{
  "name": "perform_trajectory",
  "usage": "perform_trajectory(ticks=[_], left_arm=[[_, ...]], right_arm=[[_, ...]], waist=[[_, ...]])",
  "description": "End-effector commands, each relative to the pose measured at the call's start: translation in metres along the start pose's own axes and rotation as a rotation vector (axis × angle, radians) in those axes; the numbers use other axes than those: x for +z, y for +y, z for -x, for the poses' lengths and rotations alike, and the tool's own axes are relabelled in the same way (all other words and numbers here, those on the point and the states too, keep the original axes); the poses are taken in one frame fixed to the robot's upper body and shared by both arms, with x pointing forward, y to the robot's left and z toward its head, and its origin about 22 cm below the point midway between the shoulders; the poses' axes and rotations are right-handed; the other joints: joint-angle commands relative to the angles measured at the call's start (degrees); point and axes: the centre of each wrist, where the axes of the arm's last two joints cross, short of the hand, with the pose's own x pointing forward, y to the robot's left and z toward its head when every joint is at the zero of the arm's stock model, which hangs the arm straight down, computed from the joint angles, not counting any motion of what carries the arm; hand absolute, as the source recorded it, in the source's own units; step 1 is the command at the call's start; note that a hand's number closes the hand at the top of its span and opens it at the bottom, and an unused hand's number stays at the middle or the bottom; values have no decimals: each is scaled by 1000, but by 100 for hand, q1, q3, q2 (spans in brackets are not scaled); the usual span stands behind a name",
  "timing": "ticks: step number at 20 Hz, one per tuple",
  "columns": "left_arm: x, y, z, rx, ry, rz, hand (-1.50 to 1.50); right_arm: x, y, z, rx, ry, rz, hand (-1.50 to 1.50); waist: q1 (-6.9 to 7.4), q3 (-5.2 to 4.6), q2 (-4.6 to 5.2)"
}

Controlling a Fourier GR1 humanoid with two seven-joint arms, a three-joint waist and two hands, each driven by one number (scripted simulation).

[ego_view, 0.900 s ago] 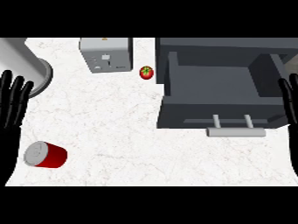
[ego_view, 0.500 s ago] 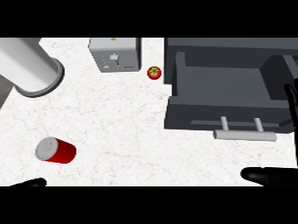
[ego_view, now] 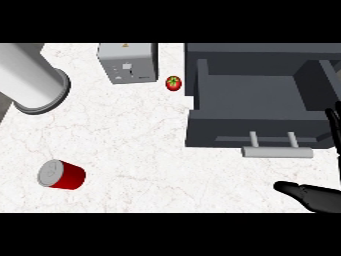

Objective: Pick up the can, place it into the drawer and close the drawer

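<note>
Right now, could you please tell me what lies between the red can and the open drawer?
Only bare counter, as the head view shows: nothing lies between the can and the drawer. The tomato sits farther back, beside the drawer.

The white, faintly veined counter bears a big white cylinder with a grey-rimmed end at its far left corner. A small grey box with a pale front panel stands at the far edge. Just right of it, not touching, lies a red tomato with a green top.
</note>
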Motion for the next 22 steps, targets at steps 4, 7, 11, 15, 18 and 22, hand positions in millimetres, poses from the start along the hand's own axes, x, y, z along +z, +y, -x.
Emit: perform_trajectory(ticks=[4, 7, 11, 15, 18, 22], left_arm=[[-2, -3, -10, -5, 25, -28, -150], [7, -1, 8, 11, 58, -13, -150], [-12, -13, 32, 0, 73, 0, -150], [-12, -32, 55, 3, 110, -12, -150], [-2, -48, 79, -53, 117, -8, -150], [5, -29, 107, -65, 131, -46, -150]], right_arm=[[0, 7, 0, -1, 28, 1, -150], [10, 1, 4, -13, 10, 11, -150], [0, -6, 17, 7, 9, -8, -150], [1, -10, 8, 1, 3, 2, -150], [7, -14, 0, -2, -1, 17, -150], [18, -39, -1, 6, -4, 12, -150]], waist=[[-60, 0, 9], [-46, -1, 2], [-59, -1, 10], [-69, -1, 10], [-81, -2, 10], [-73, -4, 3]])
